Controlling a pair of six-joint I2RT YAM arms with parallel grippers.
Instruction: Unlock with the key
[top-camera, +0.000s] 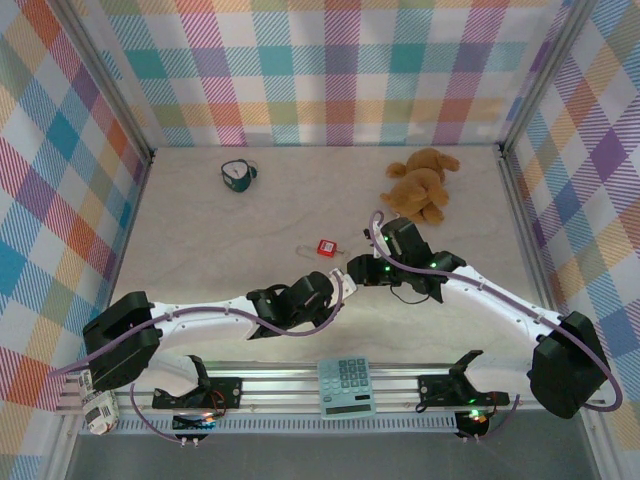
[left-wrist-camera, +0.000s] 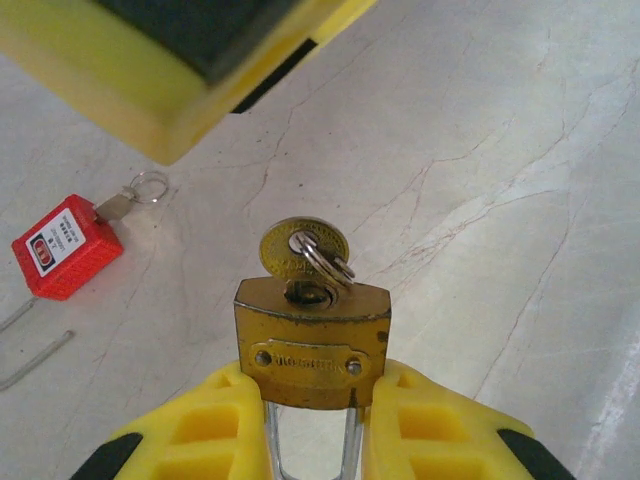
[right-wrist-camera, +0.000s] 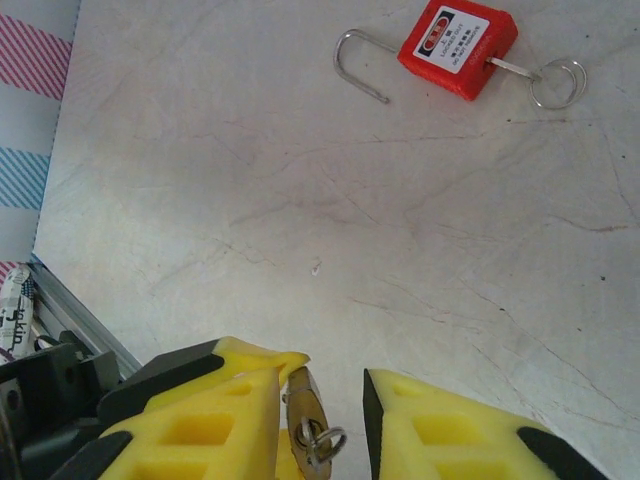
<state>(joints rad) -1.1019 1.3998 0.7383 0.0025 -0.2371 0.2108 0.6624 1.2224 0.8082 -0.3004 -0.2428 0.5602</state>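
Tiny stiff slick key (left-wrist-camera: 282, 256) sits in brass padlock (left-wrist-camera: 313, 340) clamped by left gripper (left-wrist-camera: 312, 412); right gripper (right-wrist-camera: 332, 385) hangs narrowly open short of its head (pinch the flat faces).

Pale marbled table (top-camera: 200, 250) bears a red padlock (top-camera: 325, 246), brown plush toy (top-camera: 420, 185), teal object (top-camera: 237, 175)
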